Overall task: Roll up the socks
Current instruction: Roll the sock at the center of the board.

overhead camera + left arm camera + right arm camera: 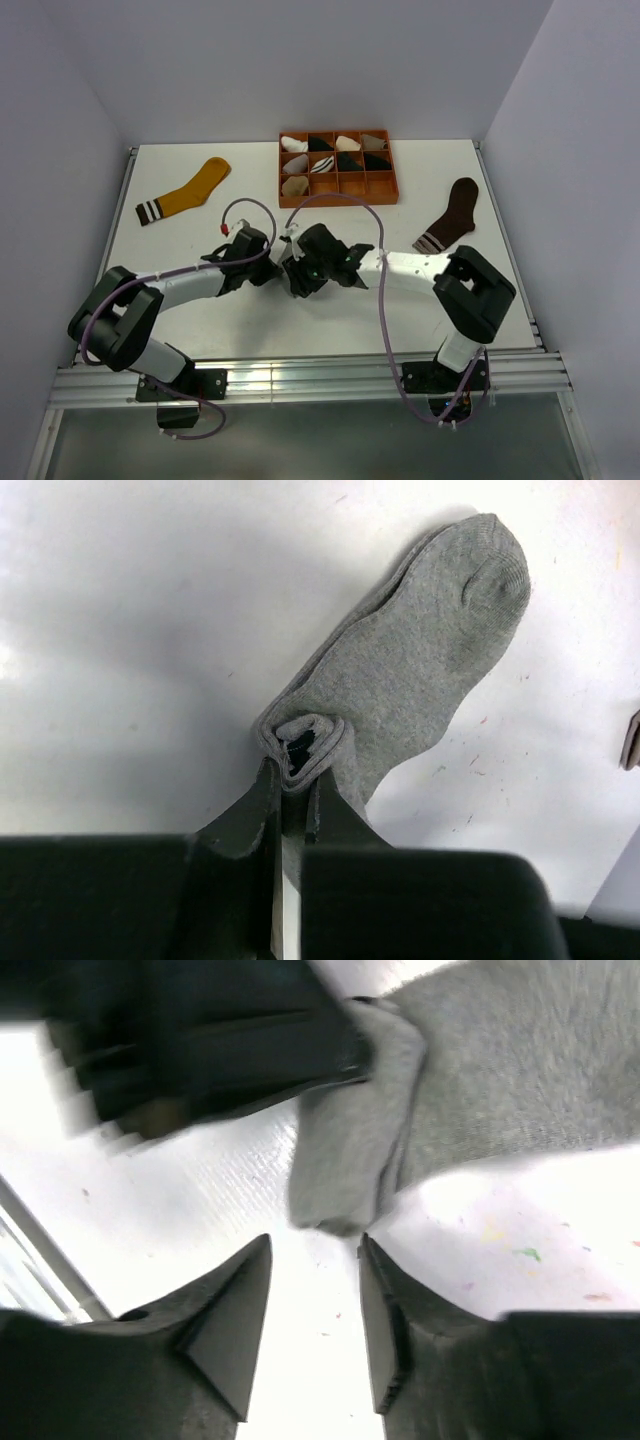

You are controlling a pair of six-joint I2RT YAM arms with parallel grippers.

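You get bright light on the white flat table (430, 175); soft shadows fall there, and the right wrist view is blurred.

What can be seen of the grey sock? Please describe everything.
The grey sock is plain knitted fabric, lying flat on the white table, its rounded toe pointing away from the left hand. Its other end is curled into a small tight roll, and the left hand is shut on that roll. The right hand stands open just before the rolled end, seemingly not touching it. No striped cuff shows.
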